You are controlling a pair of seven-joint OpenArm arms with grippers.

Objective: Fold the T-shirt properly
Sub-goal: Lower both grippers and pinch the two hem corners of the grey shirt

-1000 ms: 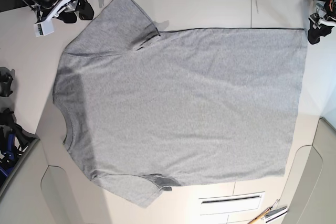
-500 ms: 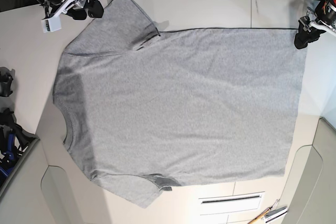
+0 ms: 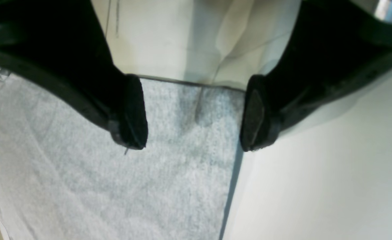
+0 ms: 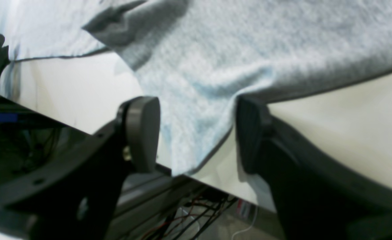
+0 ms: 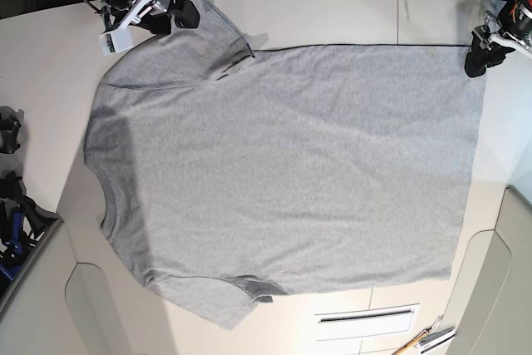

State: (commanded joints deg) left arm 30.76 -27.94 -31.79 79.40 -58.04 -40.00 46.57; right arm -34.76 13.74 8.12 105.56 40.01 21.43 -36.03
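The light grey T-shirt (image 5: 283, 164) lies spread flat on the white table (image 5: 349, 14), plain side up, neck to the left and hem to the right. My right gripper (image 5: 179, 12) is open at the far sleeve. In the right wrist view its fingers (image 4: 142, 133) straddle the sleeve's edge (image 4: 196, 110), right by the table's back edge. My left gripper (image 5: 478, 60) is open at the far hem corner. In the left wrist view that gripper (image 3: 193, 116) has the corner of the shirt (image 3: 189, 110) between its two pads, one pad over cloth and one at the side edge.
Black clamps and gear (image 5: 10, 197) sit at the left table edge. A white slotted panel (image 5: 366, 318) and hand tools (image 5: 428, 340) lie at the near right. Behind the table's back edge are a dark frame and wires (image 4: 189, 206).
The right gripper has moved to the right along the back edge onto the sleeve. The left gripper has shifted in from the table edge to the hem corner. The shirt has not moved.
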